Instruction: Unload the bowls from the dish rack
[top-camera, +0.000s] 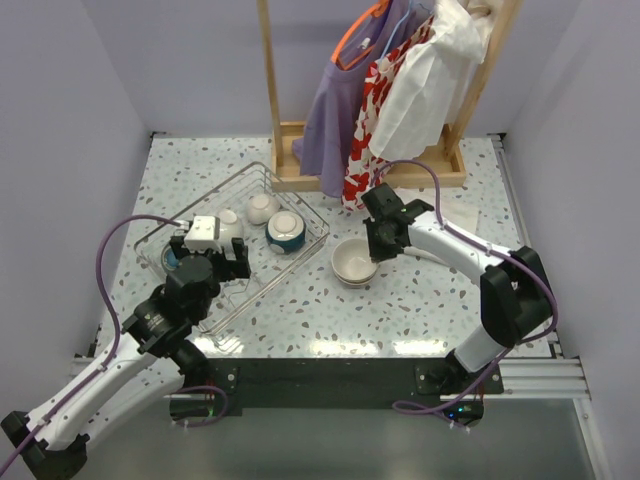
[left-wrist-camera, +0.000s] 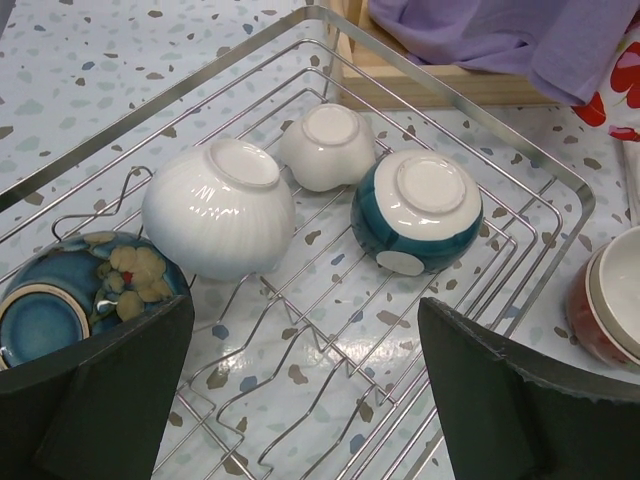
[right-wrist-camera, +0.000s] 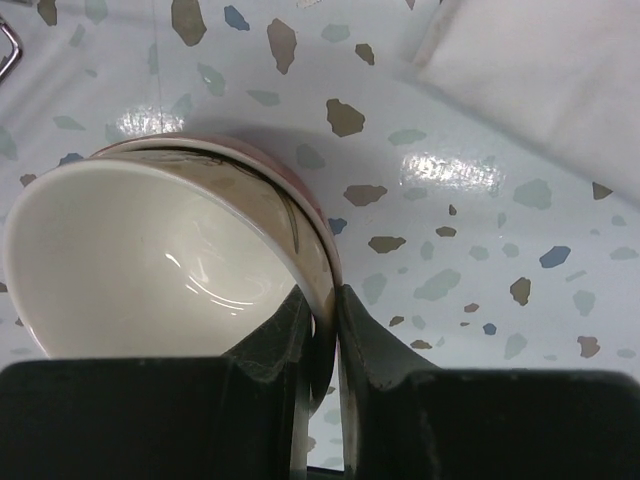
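Inside the silver wire dish rack (left-wrist-camera: 480, 110) four bowls lie upside down: a ribbed white bowl (left-wrist-camera: 220, 208), a smaller white bowl (left-wrist-camera: 328, 147), a white bowl with a teal band (left-wrist-camera: 418, 208) and a dark blue patterned bowl (left-wrist-camera: 70, 295). My left gripper (left-wrist-camera: 305, 310) hangs open over the rack's zigzag dividers, holding nothing. To the rack's right, on the table, a beige bowl (right-wrist-camera: 150, 260) sits nested in a red bowl (right-wrist-camera: 300, 190). My right gripper (right-wrist-camera: 325, 300) pinches the beige bowl's rim, one finger inside and one outside.
A wooden clothes stand (top-camera: 300, 150) hung with purple, red-patterned and white garments stands at the back. A white cloth (right-wrist-camera: 540, 70) lies on the table just beyond the stacked bowls. Walls close in the table on both sides.
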